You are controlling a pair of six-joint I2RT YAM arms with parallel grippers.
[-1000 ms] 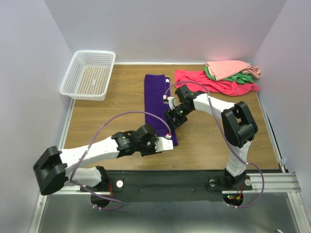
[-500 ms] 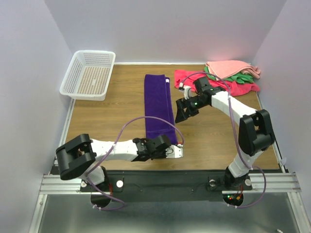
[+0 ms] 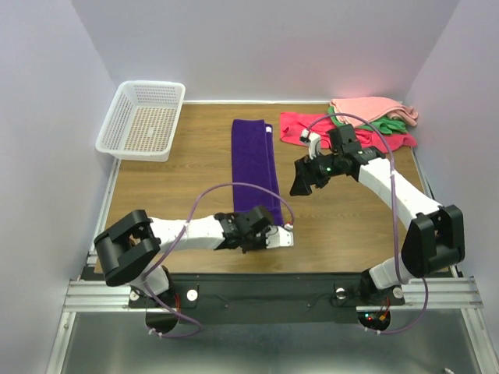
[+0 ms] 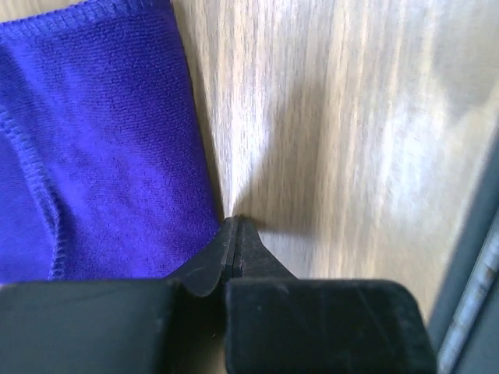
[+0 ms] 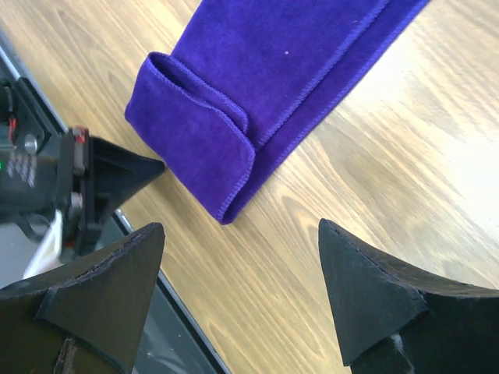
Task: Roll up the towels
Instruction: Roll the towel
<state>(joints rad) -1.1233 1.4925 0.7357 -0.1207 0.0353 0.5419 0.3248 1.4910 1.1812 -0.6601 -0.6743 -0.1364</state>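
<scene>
A deep purple towel [image 3: 256,160] lies as a long folded strip on the wooden table, its near end turned over once [image 5: 195,132]. My left gripper [image 3: 267,231] sits low at that near end, shut, with its tips [image 4: 236,222] on the wood just beside the towel's edge [image 4: 101,140] and no cloth between them. The right wrist view shows those dark fingers [image 5: 129,175] touching the fold's near edge. My right gripper [image 3: 300,184] hangs open above bare wood to the right of the strip, its jaws wide apart [image 5: 240,224]. Red [image 3: 355,136], salmon-pink [image 3: 366,107] and green [image 3: 390,122] towels lie heaped at the back right.
A white mesh basket [image 3: 117,128] stands at the back left corner. The black mounting rail [image 3: 273,288] runs along the table's near edge, just on the near side of my left gripper. Pale walls close in the table on three sides.
My left arm came down at the towel's near end and its jaws closed. My right arm swung right and away from the purple strip, staying open.
</scene>
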